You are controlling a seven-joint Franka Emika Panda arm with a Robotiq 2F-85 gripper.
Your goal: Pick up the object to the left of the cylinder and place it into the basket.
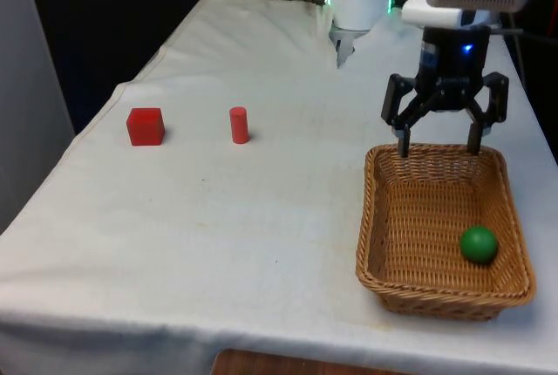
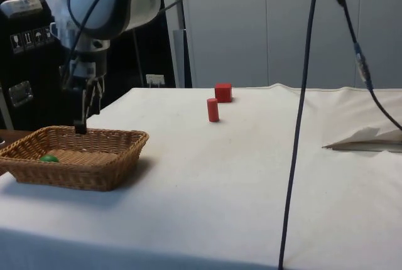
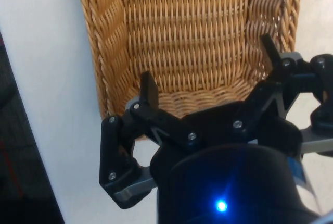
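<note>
A red cube (image 1: pixel 145 126) sits on the cloth at the front view's left, with a red upright cylinder (image 1: pixel 239 125) to its right; both show in the side view as the cube (image 2: pixel 223 92) and the cylinder (image 2: pixel 213 110). A wicker basket (image 1: pixel 377 218) stands at the front view's right and holds a green ball (image 1: pixel 479 244). My gripper (image 1: pixel 438 150) hangs open just above the basket's far rim, with nothing between its fingers. In the wrist view the gripper (image 3: pixel 208 67) spreads over the basket's woven floor (image 3: pixel 197 21).
The basket (image 2: pixel 119 141) stands near the table's corner in the side view, with the green ball (image 2: pixel 49 158) at its near end. A dark cable (image 2: pixel 301 119) hangs across the side view. A fold of cloth (image 2: pixel 364 141) lies at that view's right.
</note>
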